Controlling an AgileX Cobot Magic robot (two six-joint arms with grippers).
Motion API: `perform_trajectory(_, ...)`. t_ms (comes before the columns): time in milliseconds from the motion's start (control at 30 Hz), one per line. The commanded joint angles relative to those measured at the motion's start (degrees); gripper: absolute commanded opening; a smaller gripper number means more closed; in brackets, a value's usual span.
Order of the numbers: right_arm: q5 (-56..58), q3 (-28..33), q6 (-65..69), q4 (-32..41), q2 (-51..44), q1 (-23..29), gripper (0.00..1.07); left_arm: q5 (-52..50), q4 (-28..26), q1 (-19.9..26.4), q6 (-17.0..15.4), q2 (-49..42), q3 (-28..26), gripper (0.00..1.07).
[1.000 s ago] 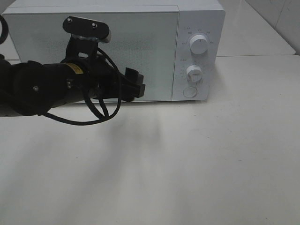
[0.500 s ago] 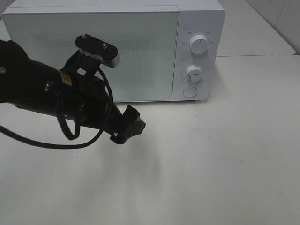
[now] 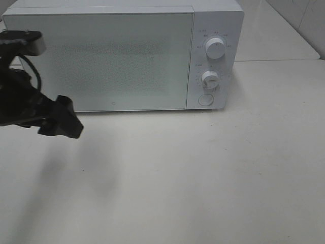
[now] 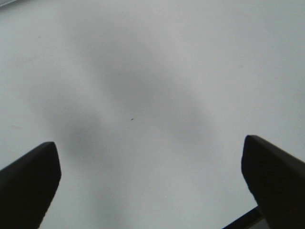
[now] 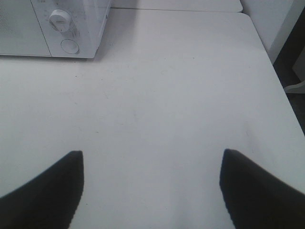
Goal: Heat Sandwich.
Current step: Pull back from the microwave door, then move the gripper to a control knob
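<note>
Left gripper [image 3: 63, 118] hung over the table [image 3: 203, 178] near the microwave's front left corner, jaws spread wide and empty, apparently parked clear of the door's swing. Right gripper [image 5: 150, 191] was also wide apart, holding nothing, above bare tabletop. Beyond them the microwave [image 3: 213, 20] stood with its door [image 3: 111, 56] shut. No sandwich showed in any view. It was probably behind that door, out of both claws' reach, though the frosted panel hid the inside.

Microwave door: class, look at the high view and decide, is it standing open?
No. The microwave door sits shut, its edge flush with the control panel beside it.
</note>
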Motion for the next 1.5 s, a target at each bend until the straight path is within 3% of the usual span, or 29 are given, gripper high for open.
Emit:
perform_trajectory(33, -0.5, 0.1, -0.6, 0.2, -1.5, -0.3, 0.76, 5.2, 0.3, 5.3, -0.4, -2.8, 0.2, 0.98)
perform_trajectory(233, -0.5, 0.1, -0.6, 0.2, -1.5, -0.3, 0.76, 10.8, 2.2, 12.3, -1.4, -6.1, 0.2, 0.98)
perform_trajectory(533, -0.5, 0.1, -0.6, 0.2, -1.5, -0.3, 0.76, 18.9, 10.1, 23.8, -7.3, -13.5, 0.2, 0.98)
perform_trajectory(800, -0.5, 0.1, -0.6, 0.2, -1.5, -0.3, 0.76, 22.1, 11.1, 25.0, -7.9, -21.2, 1.4, 0.98)
perform_trajectory(1100, -0.5, 0.1, -0.6, 0.2, -1.5, -0.3, 0.76, 21.3, 11.7, 25.0, -7.9, -33.5, 11.8, 0.98)
perform_trajectory(1500, -0.5, 0.1, -0.6, 0.2, -1.5, -0.3, 0.76, 21.4, 11.9, 25.0, -8.1, -55.3, 18.5, 0.98)
